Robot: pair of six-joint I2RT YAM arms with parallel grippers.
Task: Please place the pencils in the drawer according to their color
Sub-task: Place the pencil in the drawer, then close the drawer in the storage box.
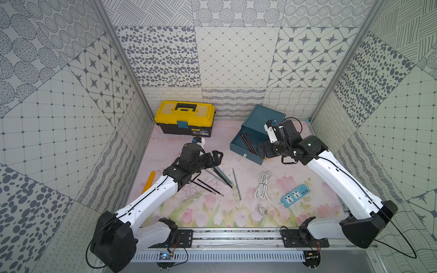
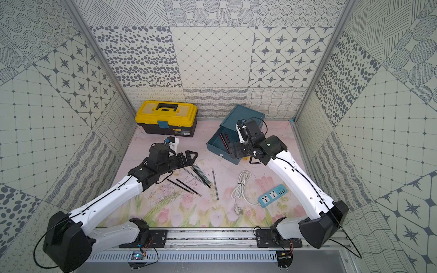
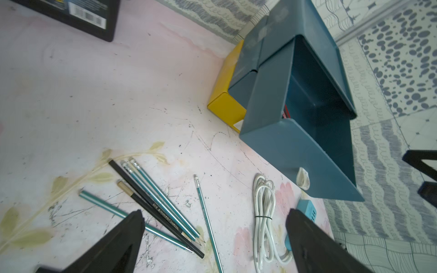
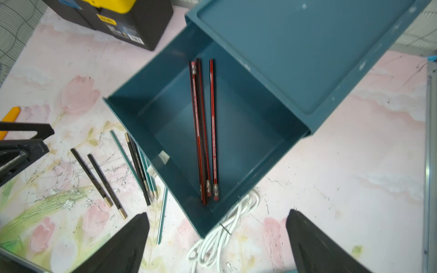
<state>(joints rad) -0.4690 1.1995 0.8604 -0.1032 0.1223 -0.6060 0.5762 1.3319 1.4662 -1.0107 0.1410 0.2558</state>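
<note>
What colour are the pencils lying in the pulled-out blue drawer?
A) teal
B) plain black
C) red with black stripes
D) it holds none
C: the right wrist view shows red-and-black pencils lying on the floor of the open drawer.

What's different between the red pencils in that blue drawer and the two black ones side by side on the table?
Place: the red pencils lie inside the open drawer; the black pencils lie on the table.
Look: the red pencils are red with dark stripes and pink eraser ends; the black pencils are plain black with gold caps.
Both kinds are long, thin and lying flat.
</note>
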